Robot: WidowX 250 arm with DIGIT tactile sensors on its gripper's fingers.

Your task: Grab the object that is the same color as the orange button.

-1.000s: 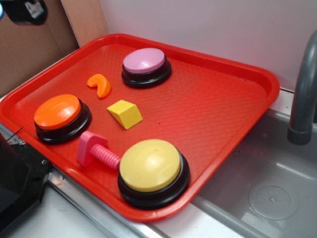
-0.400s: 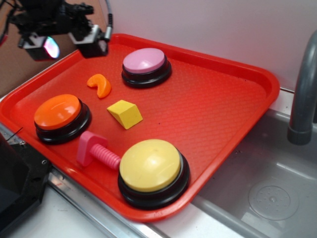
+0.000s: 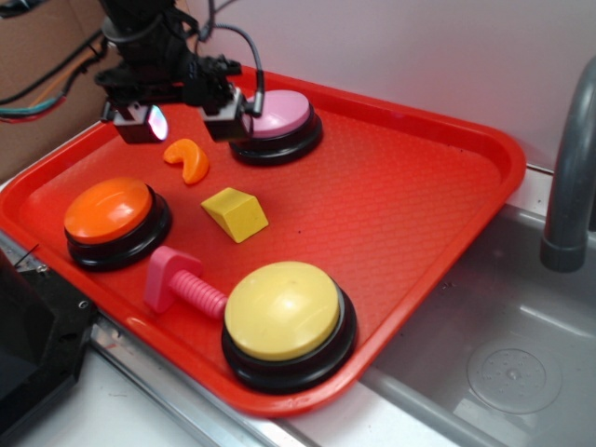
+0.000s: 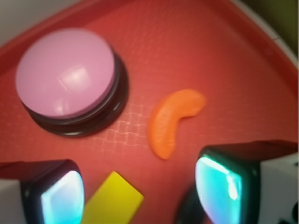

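We see the gripper (image 3: 182,121) hanging over the far left part of the red tray (image 3: 419,196), its fingers (image 3: 140,122) spread apart and holding nothing. The orange crescent piece (image 3: 188,158) lies flat on the tray just below them, between the pink button (image 3: 273,125) near the far edge and the orange button (image 3: 114,220) by the left edge. A yellow wedge (image 3: 236,213) sits near the crescent toward the tray's middle.
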